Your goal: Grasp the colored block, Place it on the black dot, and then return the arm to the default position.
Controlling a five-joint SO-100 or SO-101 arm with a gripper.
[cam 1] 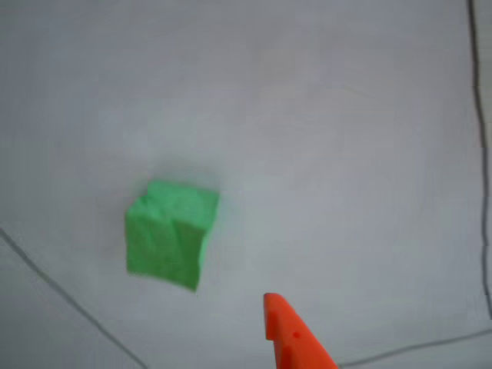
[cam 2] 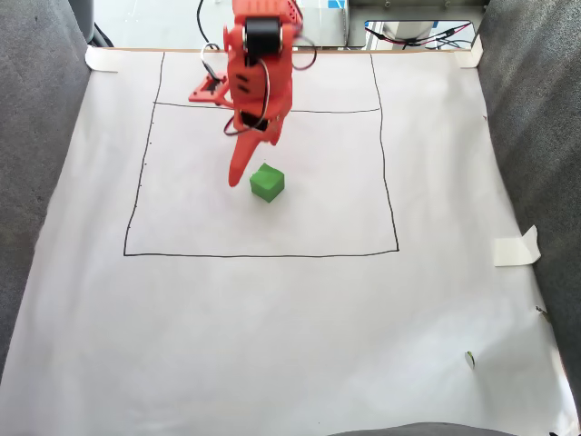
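Observation:
The bright green foam cube (cam 1: 171, 234) rests on the white paper, inside the drawn square (cam 2: 267, 183). My orange gripper (cam 2: 237, 175) hangs tip-down just left of the cube in the fixed view, close to it but not holding it. In the other view one pointed orange finger (cam 1: 290, 338) rises from the bottom edge, right of and below the cube, with a gap between them. Nothing is in the gripper. The jaws are wide open. The black dot is hidden or out of view.
A thin black square outline (cam 2: 261, 255) is drawn on the white paper (cam 2: 272, 345), which is taped at its corners. Grey fabric (cam 2: 36, 182) lines both sides. The arm's base (cam 2: 263, 27) and cables stand at the far edge. A small dark mark (cam 2: 469, 358) lies at the lower right.

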